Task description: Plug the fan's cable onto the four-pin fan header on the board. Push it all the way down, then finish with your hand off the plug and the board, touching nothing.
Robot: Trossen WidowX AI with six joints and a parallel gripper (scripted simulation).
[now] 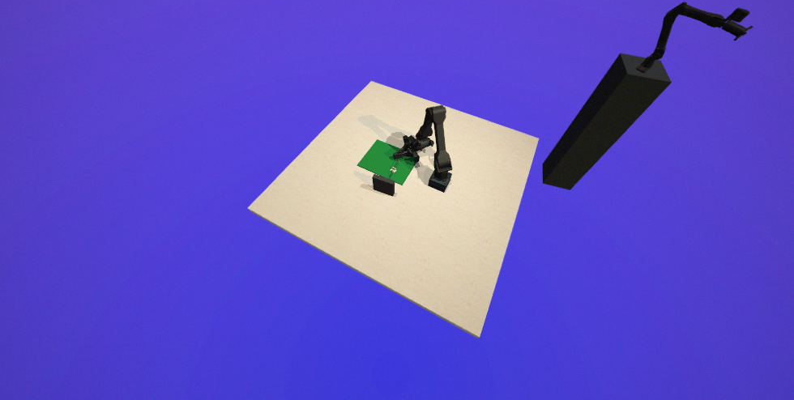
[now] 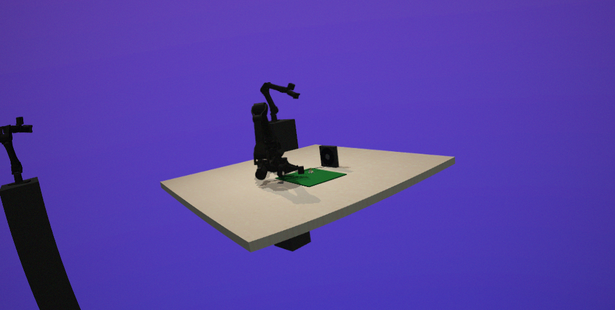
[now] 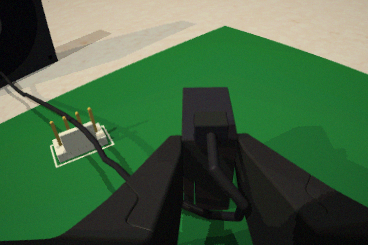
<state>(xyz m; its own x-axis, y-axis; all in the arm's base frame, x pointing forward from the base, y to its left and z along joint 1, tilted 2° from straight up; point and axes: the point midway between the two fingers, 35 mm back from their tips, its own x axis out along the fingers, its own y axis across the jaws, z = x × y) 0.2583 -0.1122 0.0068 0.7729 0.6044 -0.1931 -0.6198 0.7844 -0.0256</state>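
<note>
In the wrist view my gripper (image 3: pixel 208 146) is shut on the black fan plug (image 3: pixel 207 106) and holds it a little above the green board (image 3: pixel 280 83), to the right of the header. The white four-pin header (image 3: pixel 76 142) stands bare on the board with its gold pins up. The black cable (image 3: pixel 27 95) runs from the fan (image 3: pixel 16 10) past the header to the plug. In the top and exterior views the gripper (image 1: pixel 401 151) (image 2: pixel 299 170) is low over the board (image 1: pixel 374 155) (image 2: pixel 324 176), short of the header (image 1: pixel 392 168) (image 2: pixel 311 172).
The black fan (image 1: pixel 383 184) (image 2: pixel 328 155) stands upright on the beige table (image 1: pixel 416 247) (image 2: pixel 258 204) just off the board's edge. The arm's base (image 1: pixel 440 180) sits beside the board. Black camera pillars (image 1: pixel 605 125) (image 2: pixel 30 230) stand off the table.
</note>
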